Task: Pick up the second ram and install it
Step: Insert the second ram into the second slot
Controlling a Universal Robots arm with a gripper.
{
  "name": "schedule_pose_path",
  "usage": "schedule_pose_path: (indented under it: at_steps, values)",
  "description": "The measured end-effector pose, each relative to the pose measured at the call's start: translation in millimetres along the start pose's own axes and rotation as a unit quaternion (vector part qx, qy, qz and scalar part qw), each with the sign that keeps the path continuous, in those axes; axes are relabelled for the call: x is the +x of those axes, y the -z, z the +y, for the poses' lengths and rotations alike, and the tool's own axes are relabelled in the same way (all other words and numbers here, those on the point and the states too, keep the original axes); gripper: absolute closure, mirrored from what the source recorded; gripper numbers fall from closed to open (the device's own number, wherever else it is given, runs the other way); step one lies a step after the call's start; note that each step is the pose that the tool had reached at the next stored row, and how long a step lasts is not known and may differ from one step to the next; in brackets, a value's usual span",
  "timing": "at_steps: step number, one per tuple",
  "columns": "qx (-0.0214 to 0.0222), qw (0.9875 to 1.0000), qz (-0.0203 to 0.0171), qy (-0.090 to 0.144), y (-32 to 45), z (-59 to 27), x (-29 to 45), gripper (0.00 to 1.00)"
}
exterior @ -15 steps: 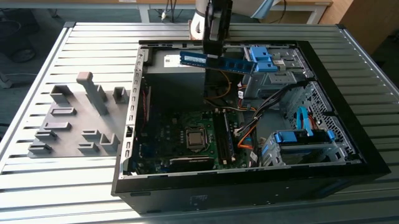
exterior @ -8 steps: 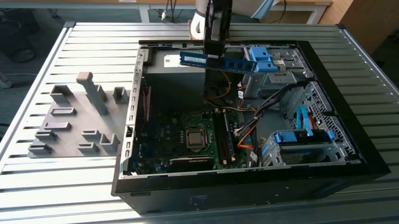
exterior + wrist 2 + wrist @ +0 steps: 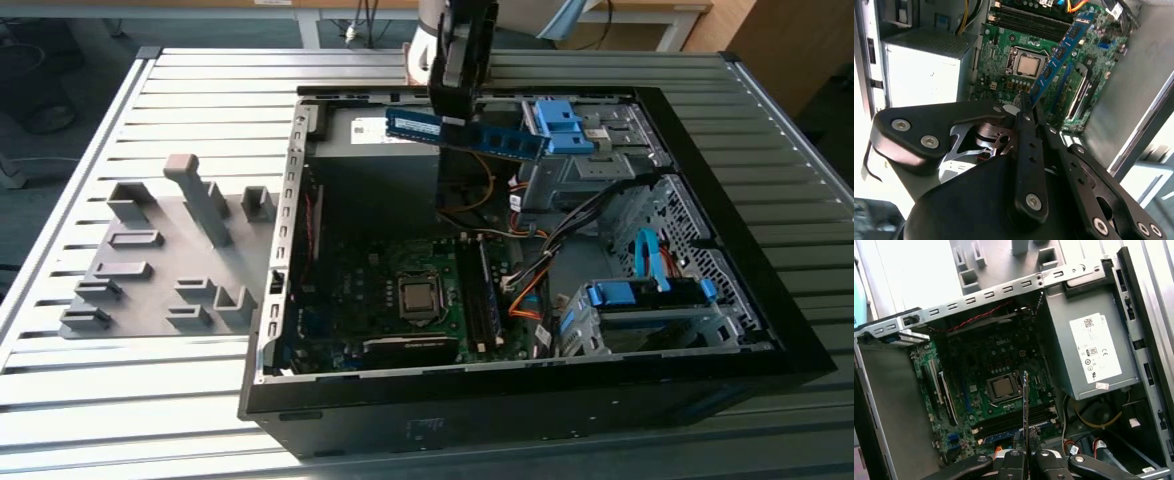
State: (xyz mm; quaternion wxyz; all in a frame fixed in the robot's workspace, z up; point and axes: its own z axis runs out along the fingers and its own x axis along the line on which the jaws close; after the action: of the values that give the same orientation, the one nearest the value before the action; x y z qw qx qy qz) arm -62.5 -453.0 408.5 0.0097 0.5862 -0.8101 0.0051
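Observation:
The second ram [image 3: 467,133], a slim blue circuit stick with black chips, hangs level in the air above the far part of the open computer case [image 3: 400,415]. My gripper [image 3: 455,122] comes down from above and is shut on its middle. In the second wrist view the ram [image 3: 1059,52] juts out from the gripper [image 3: 1026,102] over the green motherboard [image 3: 1004,55]. It appears edge-on in the first wrist view, the ram [image 3: 1025,400] standing over the memory slots [image 3: 1014,420] and the gripper [image 3: 1025,454] clamped on it.
A grey plate with holder blocks [image 3: 160,260] lies outside the case on the exterior view's left. Inside are the processor socket [image 3: 419,297], a grey power supply [image 3: 1094,355], blue drive-bay clips [image 3: 561,125] and loose cables [image 3: 534,270].

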Motion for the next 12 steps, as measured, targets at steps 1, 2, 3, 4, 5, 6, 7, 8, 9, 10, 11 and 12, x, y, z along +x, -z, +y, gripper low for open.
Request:
schedule_pose_path:
  at_steps: [1, 2, 3, 4, 5, 6, 7, 8, 9, 10, 11, 12]
  values:
    - [-0.0002, 1.0000, -0.0001, -0.009, -0.3, 0.0, 0.0, 0.86]
    - [-0.0004, 0.9998, -0.0001, -0.018, -0.6, 0.0, 0.0, 0.86]
    - [-0.0006, 0.9996, -0.0001, -0.027, -0.9, 0.0, 0.0, 0.86]
    - [-0.0008, 0.9994, -0.0002, -0.036, -1.2, 0.0, 0.0, 0.86]
    - [-0.0010, 0.9990, -0.0002, -0.045, -1.5, 0.0, 0.0, 0.86]
    - [-0.0012, 0.9985, -0.0002, -0.054, -1.8, 0.0, 0.0, 0.86]
    - [-0.0014, 0.9980, -0.0002, -0.064, -2.2, 0.0, 0.0, 0.86]
    - [-0.0016, 0.9974, -0.0002, -0.073, -2.5, 0.0, 0.0, 0.86]
    - [-0.0018, 0.9967, -0.0003, -0.082, -2.9, 0.0, -0.1, 0.86]
    - [-0.0020, 0.9959, -0.0003, -0.091, -3.2, 0.0, -0.1, 0.86]
    - [-0.0022, 0.9950, -0.0003, -0.100, -3.5, 0.0, -0.1, 0.86]
    - [-0.0023, 0.9941, -0.0004, -0.108, -4.0, 0.0, -0.1, 0.86]
